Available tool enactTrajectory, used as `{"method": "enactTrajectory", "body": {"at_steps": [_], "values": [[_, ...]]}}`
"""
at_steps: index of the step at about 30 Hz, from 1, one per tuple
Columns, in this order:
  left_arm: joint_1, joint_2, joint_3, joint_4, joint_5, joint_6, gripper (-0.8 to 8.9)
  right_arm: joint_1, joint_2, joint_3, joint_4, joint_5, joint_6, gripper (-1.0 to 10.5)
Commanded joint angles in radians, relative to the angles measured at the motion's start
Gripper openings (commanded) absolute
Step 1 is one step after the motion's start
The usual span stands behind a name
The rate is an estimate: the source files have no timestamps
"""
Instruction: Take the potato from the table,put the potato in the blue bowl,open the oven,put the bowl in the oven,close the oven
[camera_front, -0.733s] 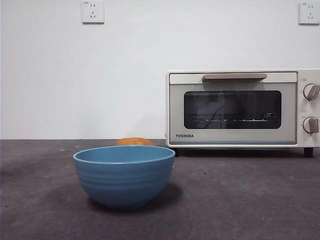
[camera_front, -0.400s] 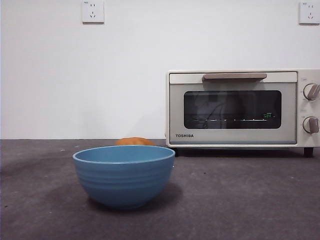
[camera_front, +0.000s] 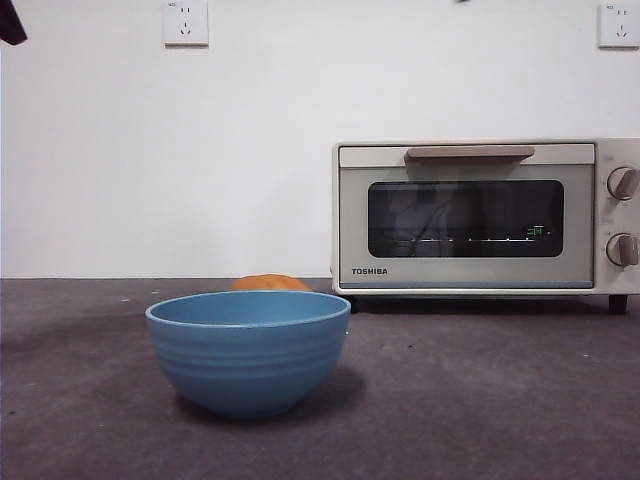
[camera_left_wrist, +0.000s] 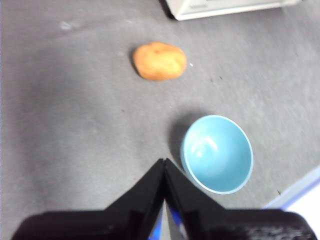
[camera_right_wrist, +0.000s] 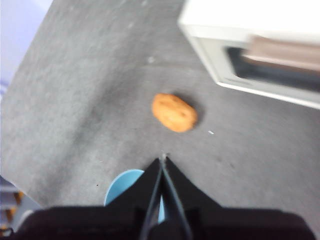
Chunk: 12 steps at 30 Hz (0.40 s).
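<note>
Both jaws pairs pressed together, high above potato (camera_left_wrist: 159, 61) beside blue bowl (camera_left_wrist: 217, 153).

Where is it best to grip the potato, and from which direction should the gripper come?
Probably from above, jaws closing across the narrow middle of the potato. It lies flat on the table, an oval standing apart from the blue bowl and the oven.
</note>
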<state>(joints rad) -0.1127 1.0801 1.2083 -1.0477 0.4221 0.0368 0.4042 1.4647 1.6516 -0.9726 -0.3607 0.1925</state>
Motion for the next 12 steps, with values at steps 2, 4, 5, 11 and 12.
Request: {"method": "enactTrajectory", "body": {"at_steps": [2, 4, 5, 11, 12], "values": [[-0.029, 0.0, 0.0, 0.001, 0.004, 0.02, -0.05, 0.101, 0.127, 0.138, -0.007, 0.026, -0.041, 0.0], [-0.037, 0.0, 0.0, 0.0, 0.004, 0.019, -0.05, 0.14, 0.185, 0.201, -0.01, 0.029, -0.058, 0.0], [-0.041, 0.0, 0.0, -0.001, 0.004, 0.019, -0.05, 0.16, 0.222, 0.243, -0.014, 0.031, -0.076, 0.0], [-0.059, 0.0, 0.0, -0.031, 0.004, 0.02, -0.05, 0.238, 0.394, 0.415, -0.032, 0.131, -0.204, 0.0], [-0.06, 0.0, 0.0, -0.038, 0.004, 0.02, -0.05, 0.245, 0.415, 0.431, -0.033, 0.139, -0.227, 0.0]]}}
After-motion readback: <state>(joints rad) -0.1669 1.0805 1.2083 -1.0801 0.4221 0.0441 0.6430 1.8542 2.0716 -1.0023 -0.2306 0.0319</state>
